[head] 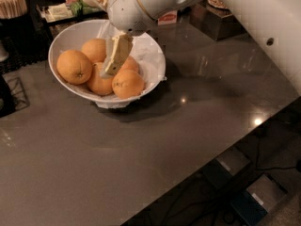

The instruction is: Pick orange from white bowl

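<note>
Arm [244, 13] slants down-left, claw [112, 68] over oranges [127, 84] in white bowl [60, 37]; it is fully open.

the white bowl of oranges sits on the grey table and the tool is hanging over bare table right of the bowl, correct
Not quite. The camera view shows the tool over the white bowl itself, above the oranges and just right of the largest orange, not over bare table. The rest holds: the bowl of oranges sits on the grey table.
</note>
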Tool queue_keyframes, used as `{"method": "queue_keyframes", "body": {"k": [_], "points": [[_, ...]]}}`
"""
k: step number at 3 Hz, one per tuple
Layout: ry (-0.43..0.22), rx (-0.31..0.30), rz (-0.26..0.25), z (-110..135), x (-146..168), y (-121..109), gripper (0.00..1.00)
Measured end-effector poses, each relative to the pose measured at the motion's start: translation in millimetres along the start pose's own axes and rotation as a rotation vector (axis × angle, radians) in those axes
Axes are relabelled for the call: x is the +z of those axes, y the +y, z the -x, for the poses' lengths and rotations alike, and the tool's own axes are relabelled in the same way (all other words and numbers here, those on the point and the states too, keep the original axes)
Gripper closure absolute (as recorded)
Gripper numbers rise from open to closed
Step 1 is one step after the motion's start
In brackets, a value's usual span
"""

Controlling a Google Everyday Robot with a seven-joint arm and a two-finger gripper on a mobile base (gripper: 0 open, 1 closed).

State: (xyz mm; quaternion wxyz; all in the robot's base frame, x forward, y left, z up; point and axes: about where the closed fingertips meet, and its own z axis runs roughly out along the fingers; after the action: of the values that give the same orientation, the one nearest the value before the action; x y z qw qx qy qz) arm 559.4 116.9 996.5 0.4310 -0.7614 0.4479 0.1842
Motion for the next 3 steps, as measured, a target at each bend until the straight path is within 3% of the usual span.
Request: {"method": "queue_keyframes", "body": {"k": [2, 3], "points": [[0.007, 0.017, 0.003, -6, 7, 3, 0.00], [0.023, 0.033, 0.054, -16, 29, 2, 0.00]]}}
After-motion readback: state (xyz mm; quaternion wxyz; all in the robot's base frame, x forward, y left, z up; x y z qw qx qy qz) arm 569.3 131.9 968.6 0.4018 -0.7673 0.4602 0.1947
